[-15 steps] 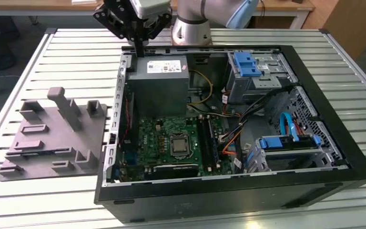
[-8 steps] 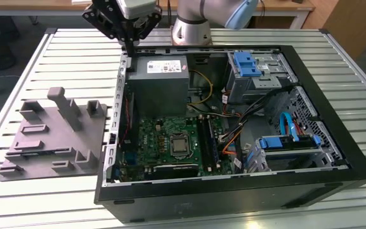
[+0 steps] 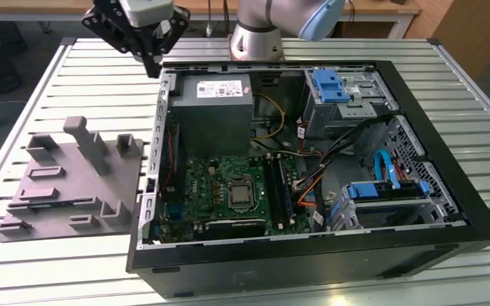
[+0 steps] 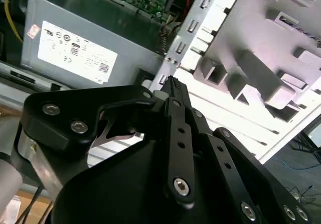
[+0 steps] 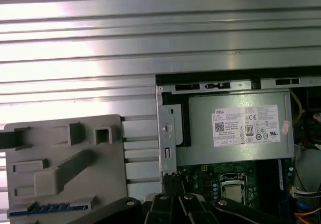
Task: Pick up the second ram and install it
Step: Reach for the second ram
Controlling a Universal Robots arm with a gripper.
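Exterior view: the gripper (image 3: 152, 69) is hovering by the back corner of the case (image 3: 254, 64). Second wrist view: its fingers (image 4: 176, 101) are looking pinched together, carrying nothing. First wrist view: the second ram (image 5: 50, 207) is sitting in the gray fixture (image 5: 65, 158). It's probably light, stiff and fragile, so grabbing the long edges is looking safest.

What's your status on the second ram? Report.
Gripper near case corner, jaws shut, empty. Second ram on grey holder. Nothing blocking it.

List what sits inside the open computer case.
Inside the computer case: a grey power supply, a green motherboard with its processor socket, long black memory slots, blue-latched drive bays and loose cables. Whatever lies under the power supply and drive bays is covered.
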